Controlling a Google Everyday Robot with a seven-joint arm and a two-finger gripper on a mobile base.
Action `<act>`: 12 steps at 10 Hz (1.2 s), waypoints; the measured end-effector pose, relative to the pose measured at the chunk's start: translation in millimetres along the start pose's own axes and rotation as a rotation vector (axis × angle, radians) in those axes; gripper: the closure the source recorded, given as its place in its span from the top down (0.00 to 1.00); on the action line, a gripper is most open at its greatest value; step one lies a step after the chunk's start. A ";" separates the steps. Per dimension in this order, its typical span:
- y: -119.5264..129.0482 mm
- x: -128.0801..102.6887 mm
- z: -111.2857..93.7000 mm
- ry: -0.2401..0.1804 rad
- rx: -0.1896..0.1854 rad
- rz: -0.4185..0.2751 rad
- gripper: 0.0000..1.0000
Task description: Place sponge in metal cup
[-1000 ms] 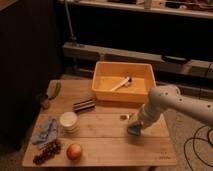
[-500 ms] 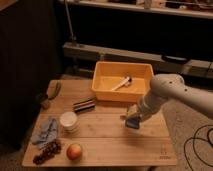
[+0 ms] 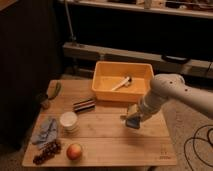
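The sponge (image 3: pixel 133 123), a small blue-grey block, sits between the fingers of my gripper (image 3: pixel 131 119), which is shut on it well above the wooden table (image 3: pixel 115 142), right of centre. My white arm (image 3: pixel 167 92) comes in from the right. The metal cup (image 3: pixel 43 100), small and dark, stands at the table's far left edge, well away from the gripper.
A yellow bin (image 3: pixel 102 82) holding a white utensil (image 3: pixel 121 83) stands at the back. A dark bar (image 3: pixel 84 105), white cup (image 3: pixel 68 120), light blue cloth (image 3: pixel 46 131), grapes (image 3: pixel 46 151), apple (image 3: pixel 74 151) and a green item (image 3: pixel 54 89) occupy the left half.
The gripper with the sponge has risen slightly and shifted a little left. The arm's elbow has lifted. Nothing else moved.
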 end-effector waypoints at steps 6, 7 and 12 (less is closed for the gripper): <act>64.5 33.1 -21.7 -0.074 0.052 -0.203 0.00; 90.2 48.9 -22.8 -0.084 0.068 -0.254 0.00; 207.6 108.1 -16.3 -0.121 0.123 -0.458 0.00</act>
